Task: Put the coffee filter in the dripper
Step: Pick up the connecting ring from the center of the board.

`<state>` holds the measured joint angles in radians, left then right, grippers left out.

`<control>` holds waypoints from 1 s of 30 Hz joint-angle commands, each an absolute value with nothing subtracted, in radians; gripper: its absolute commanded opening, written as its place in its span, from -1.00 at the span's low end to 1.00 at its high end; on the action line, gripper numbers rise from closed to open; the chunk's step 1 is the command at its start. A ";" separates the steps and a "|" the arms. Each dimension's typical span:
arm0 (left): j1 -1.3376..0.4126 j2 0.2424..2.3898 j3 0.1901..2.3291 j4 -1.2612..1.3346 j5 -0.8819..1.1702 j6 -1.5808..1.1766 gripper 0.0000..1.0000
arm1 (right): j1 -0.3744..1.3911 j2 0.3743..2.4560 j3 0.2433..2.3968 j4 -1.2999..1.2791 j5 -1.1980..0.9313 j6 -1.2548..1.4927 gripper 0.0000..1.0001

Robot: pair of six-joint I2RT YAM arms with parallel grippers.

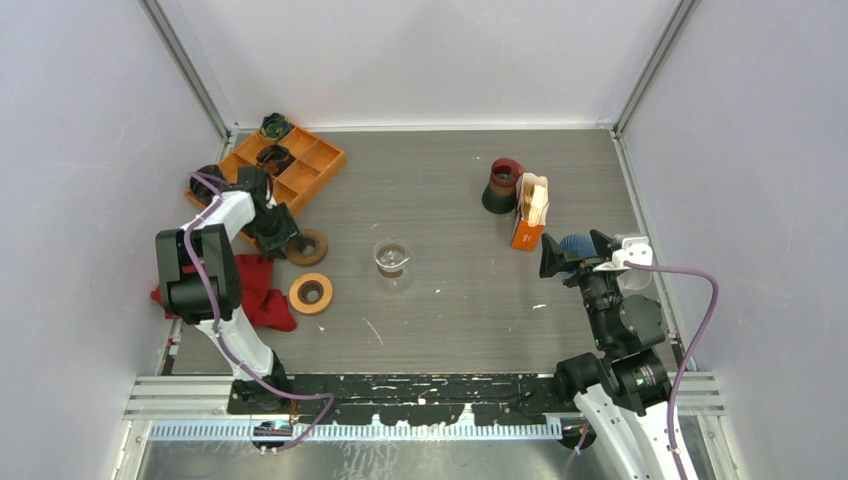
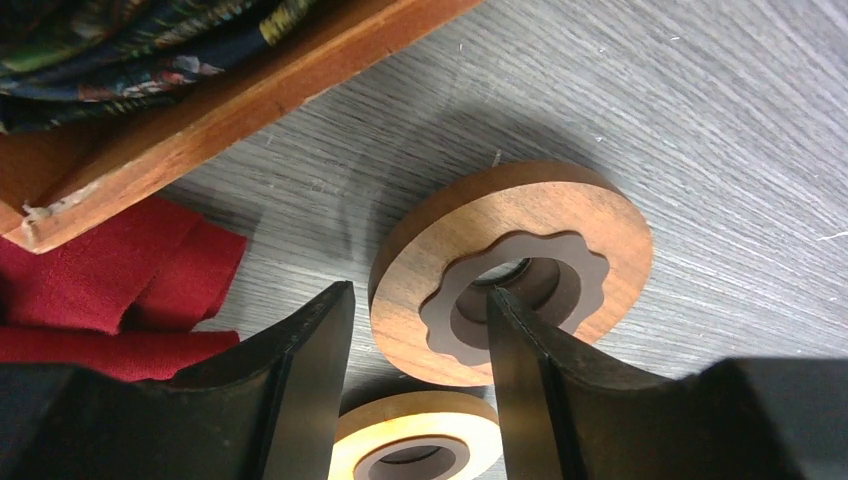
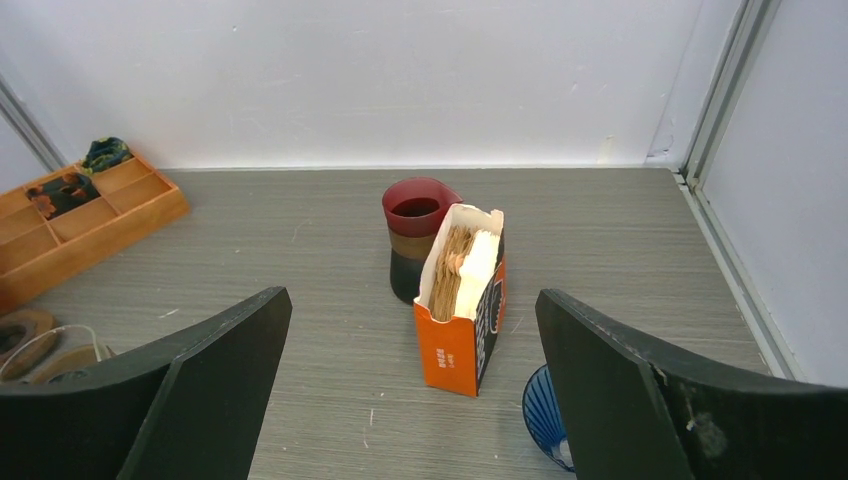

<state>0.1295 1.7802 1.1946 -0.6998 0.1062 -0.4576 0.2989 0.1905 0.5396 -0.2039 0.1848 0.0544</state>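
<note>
An orange box (image 1: 527,235) of paper coffee filters (image 1: 535,196) stands at the back right, also in the right wrist view (image 3: 450,350), with brown and white filters (image 3: 462,262) sticking out of its open top. A blue ribbed dripper (image 1: 577,246) sits just right of the box, partly behind my right finger (image 3: 545,420). My right gripper (image 1: 573,252) (image 3: 412,294) is open and empty, a little short of the box. My left gripper (image 1: 283,240) (image 2: 418,290) is open, straddling the near rim of a dark wooden ring (image 2: 510,270), one finger in its hole.
A red and dark cup (image 1: 502,185) stands behind the box (image 3: 415,235). A glass carafe (image 1: 391,257) sits mid-table. A light wooden ring (image 1: 311,292) (image 2: 415,440), a red cloth (image 1: 262,290) (image 2: 100,290) and an orange compartment tray (image 1: 300,160) (image 2: 200,110) are at the left.
</note>
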 commanded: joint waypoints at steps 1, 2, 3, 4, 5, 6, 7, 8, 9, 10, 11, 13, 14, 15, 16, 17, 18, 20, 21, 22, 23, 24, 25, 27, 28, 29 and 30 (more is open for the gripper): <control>0.137 1.790 1.230 -0.702 0.121 -0.438 0.03 | 0.295 0.190 0.545 -0.158 0.166 0.051 1.00; 0.137 1.793 1.230 -0.702 0.124 -0.439 -0.01 | 0.295 0.188 0.544 -0.158 0.167 0.051 1.00; 0.137 1.794 1.232 -0.703 0.131 -0.439 -0.04 | 0.295 0.186 0.544 -0.158 0.167 0.050 1.00; 0.136 1.796 1.230 -0.699 0.139 -0.439 -0.06 | 0.295 0.185 0.544 -0.158 0.167 0.050 1.00; 0.136 1.796 1.226 -0.695 0.146 -0.441 -0.08 | 0.295 0.184 0.545 -0.159 0.167 0.051 1.00; 0.136 1.799 1.224 -0.691 0.153 -0.443 -0.11 | 0.295 0.185 0.544 -0.158 0.165 0.051 1.00; 0.136 1.804 1.222 -0.689 0.161 -0.446 -0.13 | 0.295 0.185 0.544 -0.159 0.163 0.051 1.00; 0.137 1.810 1.224 -0.690 0.170 -0.448 -0.18 | 0.295 0.184 0.545 -0.158 0.162 0.051 1.00; 0.136 1.815 1.225 -0.691 0.177 -0.450 -0.24 | 0.295 0.185 0.543 -0.158 0.160 0.051 1.00; 0.137 1.818 1.226 -0.692 0.182 -0.449 -0.29 | 0.294 0.185 0.544 -0.159 0.159 0.050 1.00; 0.137 1.816 1.226 -0.692 0.185 -0.451 -0.35 | 0.294 0.183 0.545 -0.159 0.160 0.051 1.00; 0.137 1.802 1.217 -0.682 0.193 -0.455 -0.43 | 0.295 0.181 0.544 -0.160 0.161 0.052 1.00; 0.136 1.797 1.210 -0.674 0.198 -0.458 -0.45 | 0.295 0.181 0.544 -0.160 0.161 0.052 1.00; 0.134 1.792 1.205 -0.669 0.204 -0.462 -0.48 | 0.295 0.180 0.544 -0.160 0.160 0.052 1.00; 0.135 1.790 1.203 -0.668 0.211 -0.465 -0.50 | 0.295 0.181 0.544 -0.160 0.160 0.052 1.00; 0.134 1.787 1.202 -0.671 0.218 -0.467 -0.53 | 0.296 0.182 0.544 -0.159 0.158 0.052 1.00; 0.132 1.784 1.204 -0.675 0.225 -0.467 -0.56 | 0.296 0.183 0.545 -0.160 0.158 0.052 1.00; 0.123 1.775 1.209 -0.685 0.227 -0.463 -0.60 | 0.295 0.184 0.545 -0.160 0.156 0.052 1.00; 0.120 1.768 1.213 -0.693 0.228 -0.460 -0.61 | 0.295 0.185 0.545 -0.160 0.156 0.052 1.00; 0.114 1.760 1.216 -0.699 0.228 -0.458 -0.62 | 0.295 0.186 0.544 -0.160 0.156 0.051 1.00; 0.110 1.752 1.219 -0.705 0.230 -0.454 -0.62 | 0.295 0.187 0.544 -0.160 0.156 0.051 1.00; 0.107 1.742 1.222 -0.710 0.233 -0.451 -0.63 | 0.295 0.189 0.545 -0.160 0.156 0.050 1.00; 0.105 1.731 1.223 -0.716 0.237 -0.449 -0.63 | 0.295 0.191 0.545 -0.160 0.156 0.051 1.00; 0.100 1.707 1.229 -0.732 0.246 -0.441 -0.64 | 0.295 0.192 0.545 -0.160 0.154 0.050 1.00; 0.094 1.688 1.234 -0.741 0.249 -0.436 -0.65 | 0.295 0.194 0.546 -0.160 0.153 0.051 1.00; 0.088 1.675 1.237 -0.751 0.252 -0.430 -0.65 | 0.295 0.195 0.546 -0.160 0.153 0.051 1.00; 0.080 1.661 1.240 -0.762 0.255 -0.424 -0.66 | 0.295 0.196 0.545 -0.160 0.154 0.050 1.00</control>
